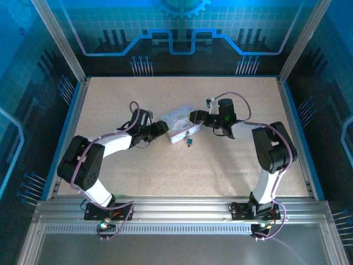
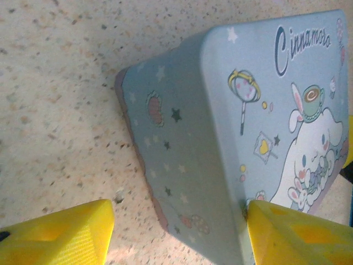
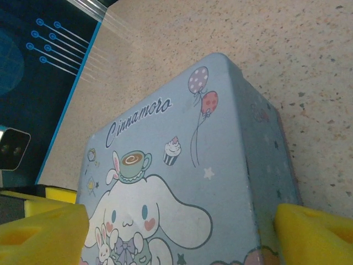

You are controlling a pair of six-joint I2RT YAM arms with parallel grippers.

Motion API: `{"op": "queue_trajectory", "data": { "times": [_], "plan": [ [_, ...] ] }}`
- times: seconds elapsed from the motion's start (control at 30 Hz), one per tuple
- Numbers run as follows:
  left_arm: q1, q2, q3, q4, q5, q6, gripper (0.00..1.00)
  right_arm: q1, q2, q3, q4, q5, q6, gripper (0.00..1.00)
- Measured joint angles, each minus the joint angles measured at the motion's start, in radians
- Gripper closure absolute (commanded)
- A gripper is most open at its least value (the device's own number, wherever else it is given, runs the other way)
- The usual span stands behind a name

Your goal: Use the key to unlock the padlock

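The padlock (image 1: 188,142) is a tiny dark speck with a bluish-green glint, hanging from the clasp on the front of the cartoon-lidded tin (image 1: 178,125). The key is too small to tell apart from it. My left gripper (image 1: 163,128) is at the tin's left end. In the left wrist view this gripper (image 2: 181,214) is open, and its yellow fingers (image 2: 55,234) straddle a corner of the tin (image 2: 220,143). My right gripper (image 1: 194,116) is at the tin's right end. It (image 3: 182,216) is open too, with the tin's lid (image 3: 165,182) between its fingers (image 3: 314,234).
The speckled beige table (image 1: 165,176) is bounded by blue rails at the left (image 1: 65,138) and right (image 1: 298,138). A metal frame runs along the near edge (image 1: 182,212) by the arm bases. Open tabletop lies in front of and behind the tin.
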Motion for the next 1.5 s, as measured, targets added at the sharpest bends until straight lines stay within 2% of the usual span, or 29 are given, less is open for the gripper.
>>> {"op": "queue_trajectory", "data": {
  "times": [0.2, 0.37, 0.53, 0.7, 0.9, 1.13, 1.5],
  "plan": [
    [-0.003, -0.056, -0.009, -0.076, -0.031, 0.009, 0.34, -0.011, -0.023, -0.016, -0.003, 0.004, -0.008, 0.08],
    [-0.013, -0.113, 0.005, -0.148, -0.073, 0.051, 0.34, -0.051, -0.128, -0.097, -0.005, 0.006, -0.016, 0.11],
    [-0.071, -0.134, 0.076, -0.225, -0.111, 0.108, 0.36, -0.063, -0.289, -0.241, -0.033, 0.0, -0.041, 0.18],
    [-0.14, -0.133, 0.164, -0.261, -0.124, 0.141, 0.42, -0.063, -0.344, -0.284, -0.07, -0.047, -0.034, 0.2],
    [-0.161, -0.067, 0.223, -0.234, -0.077, 0.131, 0.51, -0.056, -0.317, -0.3, -0.057, -0.111, 0.003, 0.21],
    [-0.162, 0.027, 0.259, -0.227, -0.033, 0.123, 0.52, -0.006, -0.202, -0.3, -0.014, -0.126, 0.029, 0.23],
    [-0.162, 0.057, 0.267, -0.224, -0.026, 0.109, 0.52, 0.06, -0.06, -0.232, 0.06, -0.13, 0.061, 0.27]
  ]
}}
